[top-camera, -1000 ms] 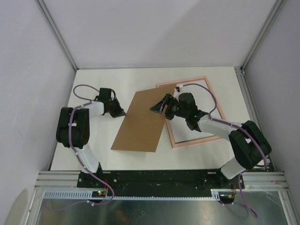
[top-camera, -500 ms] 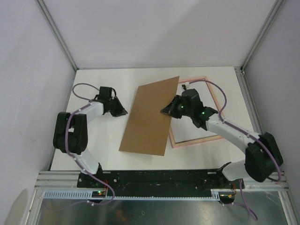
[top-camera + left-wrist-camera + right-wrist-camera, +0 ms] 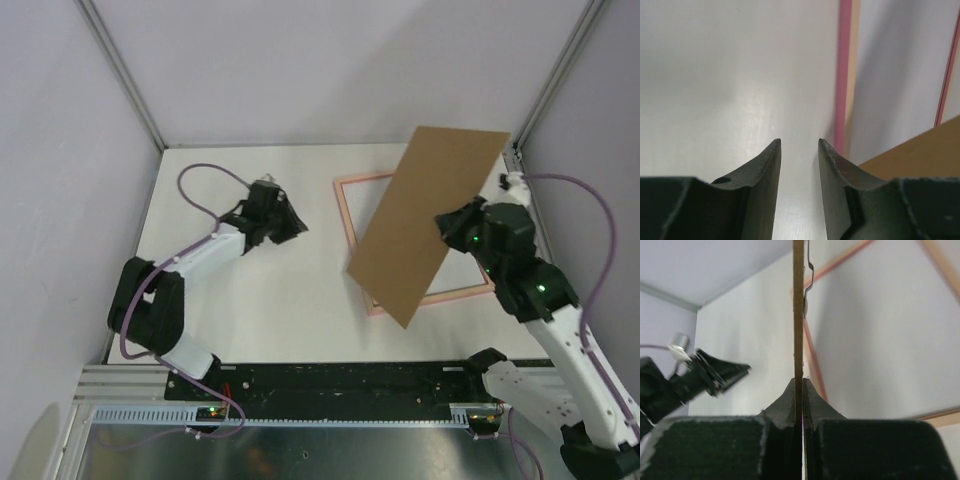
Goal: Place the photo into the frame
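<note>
While the right gripper [image 3: 447, 228] is clamped on one long edge of the brown board [image 3: 428, 220], about halfway along it, the board hangs tilted in the air above the frame [image 3: 343, 212]. The right wrist view shows it edge-on between the closed jaws, with a small metal clip [image 3: 807, 270] on one face.

The frame lies flat on the table [image 3: 250, 320], toward the far right corner. Its long sides run from the near edge to the far edge, slanting a little to the right as they come nearer. The board's near end hides part of its left rail. The space between the rails that shows is bare white.

The left gripper [image 3: 298, 226] hovers over the middle left of the table, jaws parted and holding nothing, pointing toward the frame's left rail.

The photo does not show in any view, so I cannot say where it is or which way it points.

The frame looks light and stiff. Its thin rails would probably slide on the smooth table, so one rail should be pinned or pinched. A print would be thin, bendy and easily creased, and is best pinched at an edge and kept flat.
</note>
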